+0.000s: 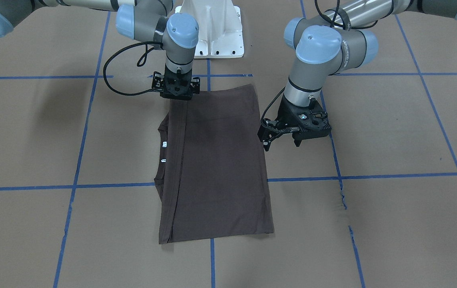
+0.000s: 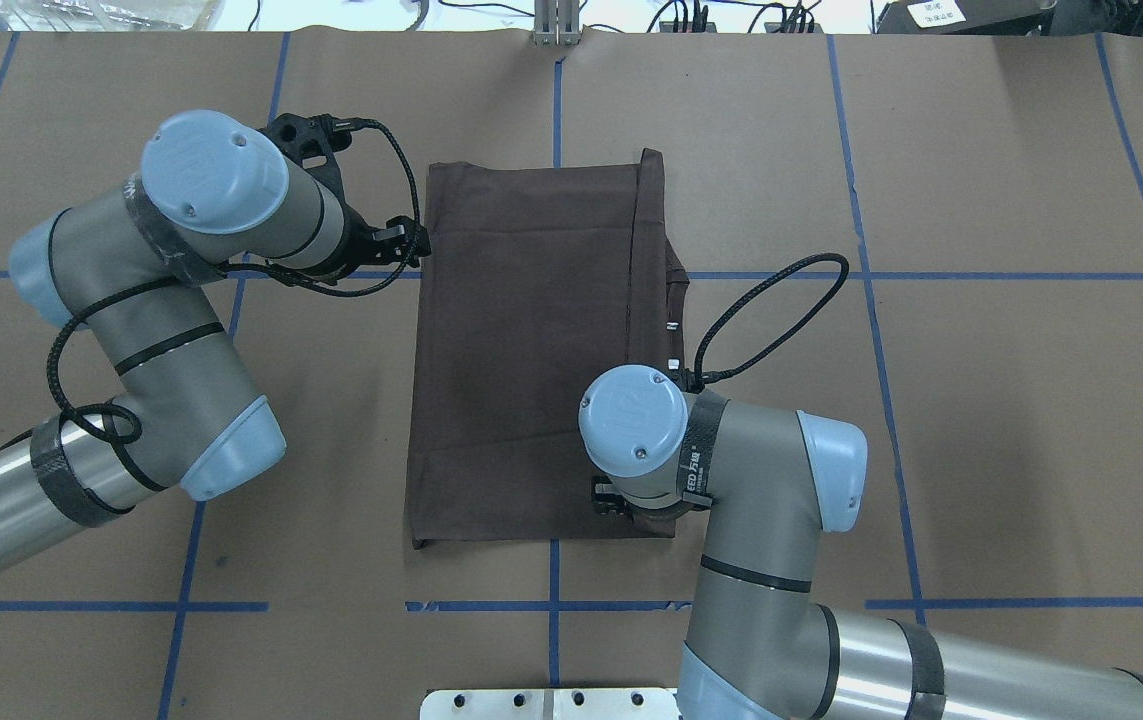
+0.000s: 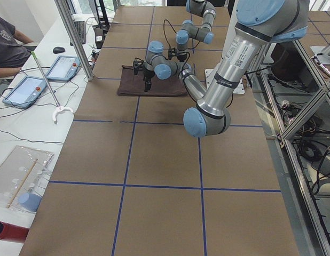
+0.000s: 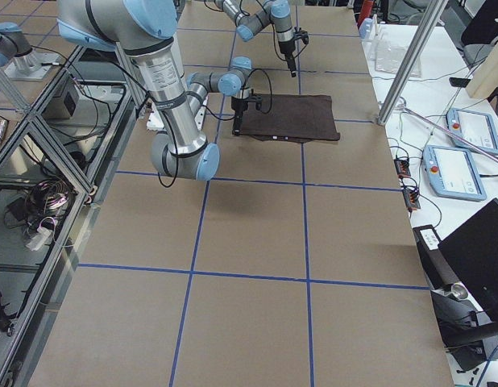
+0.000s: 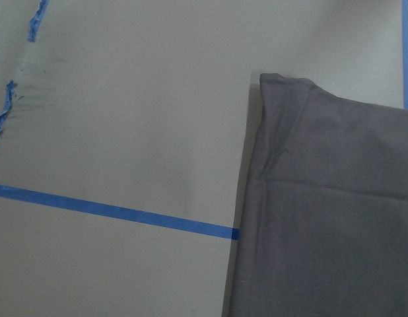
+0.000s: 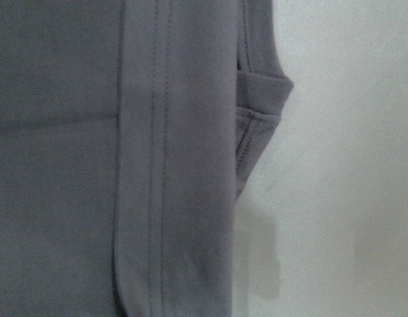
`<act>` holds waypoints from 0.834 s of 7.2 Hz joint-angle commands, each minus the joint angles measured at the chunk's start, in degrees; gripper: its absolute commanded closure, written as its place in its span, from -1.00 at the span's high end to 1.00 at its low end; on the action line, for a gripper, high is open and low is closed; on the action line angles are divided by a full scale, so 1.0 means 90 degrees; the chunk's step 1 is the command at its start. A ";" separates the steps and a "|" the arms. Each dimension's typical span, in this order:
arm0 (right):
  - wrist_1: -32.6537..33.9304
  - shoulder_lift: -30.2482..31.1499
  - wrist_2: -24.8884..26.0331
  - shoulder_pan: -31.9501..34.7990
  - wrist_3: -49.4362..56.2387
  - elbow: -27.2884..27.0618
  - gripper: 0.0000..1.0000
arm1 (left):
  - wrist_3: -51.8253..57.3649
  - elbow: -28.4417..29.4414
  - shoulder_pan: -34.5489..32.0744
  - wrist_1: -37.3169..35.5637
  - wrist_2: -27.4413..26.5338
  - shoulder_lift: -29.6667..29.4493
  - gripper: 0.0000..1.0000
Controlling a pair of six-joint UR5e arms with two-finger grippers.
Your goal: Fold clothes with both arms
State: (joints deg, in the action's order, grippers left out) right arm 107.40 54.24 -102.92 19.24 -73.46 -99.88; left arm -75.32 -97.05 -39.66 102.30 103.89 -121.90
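The clothes are one dark brown T-shirt [image 1: 216, 160], lying flat on the brown paper, folded into a long rectangle [image 2: 531, 340]. Its collar and a small white tag [image 1: 164, 145] peek out along one long edge. My left gripper [image 1: 282, 143] hovers open just off the opposite long edge, with nothing between its fingers. The left wrist view shows a corner of the shirt [image 5: 323, 211] from above. My right gripper [image 1: 176, 91] stands over the shirt corner nearest the robot base; its fingers are hidden under its body. In the right wrist view the folded hem and collar [image 6: 257, 119] appear very close.
Blue tape lines [image 1: 76, 186] cross the paper-covered table, with a torn patch [image 1: 342, 200] beside the shirt. The white pedestal base [image 1: 216, 32] stands behind the shirt. A person [image 3: 10, 42] sits at a side bench with tablets [image 3: 26, 88].
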 commanded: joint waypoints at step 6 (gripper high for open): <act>0.0186 0.1376 0.0020 0.0429 0.0614 -0.1292 1.00 | -0.0322 -0.0027 0.0256 0.0049 0.0000 -0.0049 1.00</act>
State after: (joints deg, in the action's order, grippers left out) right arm 109.07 65.15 -102.48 21.97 -68.56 -108.69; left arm -77.95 -97.24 -37.42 102.75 103.87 -122.31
